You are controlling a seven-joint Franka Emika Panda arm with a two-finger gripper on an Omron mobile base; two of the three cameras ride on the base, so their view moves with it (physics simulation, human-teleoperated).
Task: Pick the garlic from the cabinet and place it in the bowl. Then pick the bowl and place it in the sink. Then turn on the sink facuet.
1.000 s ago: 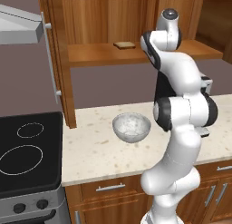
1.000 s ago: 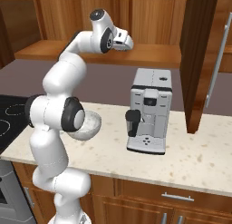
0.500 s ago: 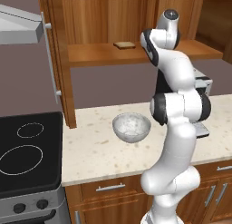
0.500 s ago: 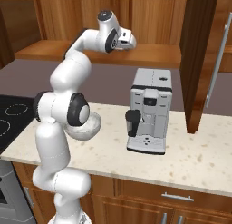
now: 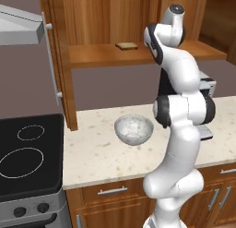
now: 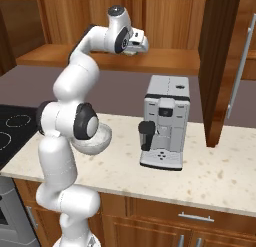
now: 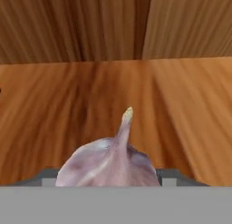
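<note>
The garlic [image 7: 111, 162] lies on the cabinet [image 5: 106, 54] shelf, directly ahead of the gripper [image 7: 108, 180] and centred between its fingers. The fingers sit either side of the bulb; whether they are clamped on it cannot be told. The bulb is probably light, firm and papery-skinned: grip across its widest part, below the pointed tip.

In the hand view the garlic [image 7: 108, 162] was cut off below by the grey band, so its base and the pincer's hold on it could not be seen. In the right base view the arm hid most of the bowl [image 6: 102, 138], and the pincer [image 6: 136, 45] was too small to read.
</note>
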